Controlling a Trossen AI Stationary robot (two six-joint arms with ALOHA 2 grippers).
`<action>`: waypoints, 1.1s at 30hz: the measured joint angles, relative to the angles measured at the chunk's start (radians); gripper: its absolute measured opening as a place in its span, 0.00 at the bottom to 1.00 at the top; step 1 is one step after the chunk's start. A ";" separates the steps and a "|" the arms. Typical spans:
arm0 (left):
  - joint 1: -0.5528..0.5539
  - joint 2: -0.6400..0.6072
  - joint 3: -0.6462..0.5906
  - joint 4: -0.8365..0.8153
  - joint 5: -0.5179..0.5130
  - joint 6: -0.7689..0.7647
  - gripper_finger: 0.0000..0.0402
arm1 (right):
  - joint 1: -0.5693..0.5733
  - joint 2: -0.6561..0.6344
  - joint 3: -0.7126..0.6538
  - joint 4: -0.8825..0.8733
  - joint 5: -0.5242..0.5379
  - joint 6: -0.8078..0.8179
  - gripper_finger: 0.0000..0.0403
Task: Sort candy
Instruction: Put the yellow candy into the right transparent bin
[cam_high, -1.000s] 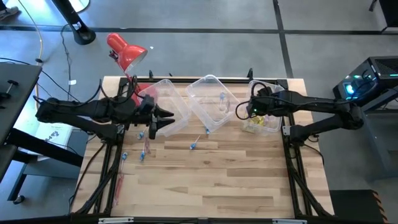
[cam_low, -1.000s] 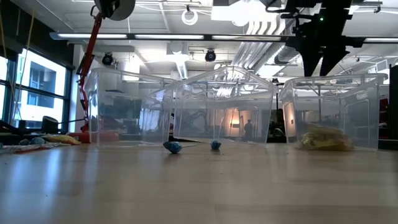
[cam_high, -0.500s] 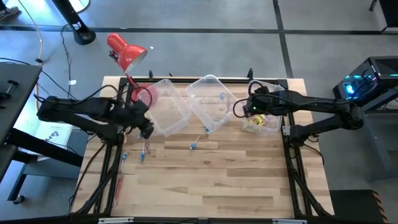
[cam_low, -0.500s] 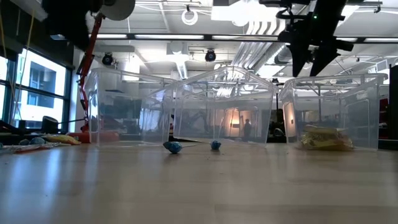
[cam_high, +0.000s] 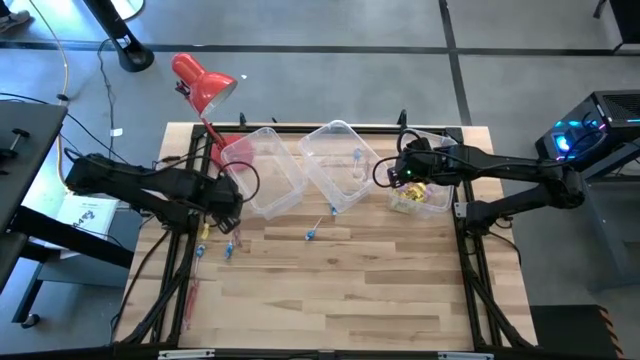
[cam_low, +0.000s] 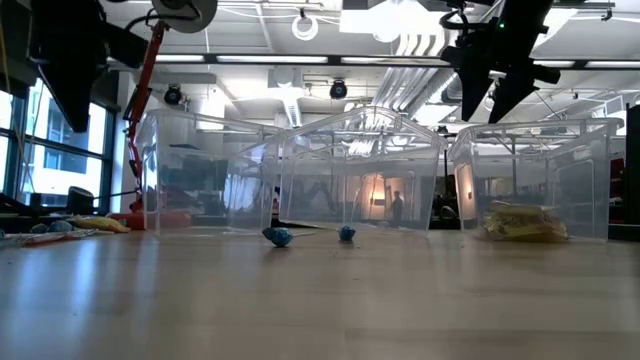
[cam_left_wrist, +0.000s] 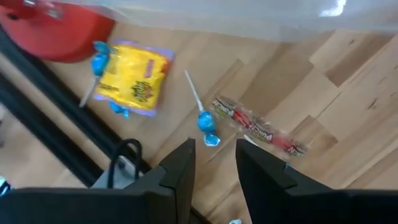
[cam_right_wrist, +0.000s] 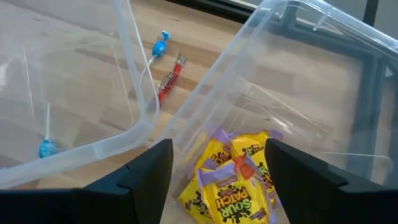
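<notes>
- left gripper (cam_left_wrist: 212, 163) hangs over the table's left edge, fingers a bit apart with nothing between them; under it sit a yellow packet (cam_left_wrist: 132, 79), a blue lollipop (cam_left_wrist: 207, 122) and a red stick candy (cam_left_wrist: 259, 128)
- right gripper (cam_right_wrist: 217, 163) is spread wide and empty above the right bin (cam_high: 437, 200), which holds a pile of yellow packets (cam_right_wrist: 235, 178)
- two more blue lollipops (cam_low: 279, 236) lie in front of the middle bin (cam_high: 340, 135)
</notes>
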 joint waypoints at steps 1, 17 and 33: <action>0.006 0.006 -0.010 0.009 0.012 0.005 0.29 | 0.000 0.000 0.000 0.000 0.000 -0.004 0.62; 0.278 0.103 -0.027 -0.001 0.062 0.260 0.49 | 0.000 0.000 0.001 0.009 -0.001 -0.067 0.62; 0.434 0.094 -0.204 0.159 0.115 0.405 0.50 | 0.000 0.000 0.001 0.010 -0.009 -0.087 0.62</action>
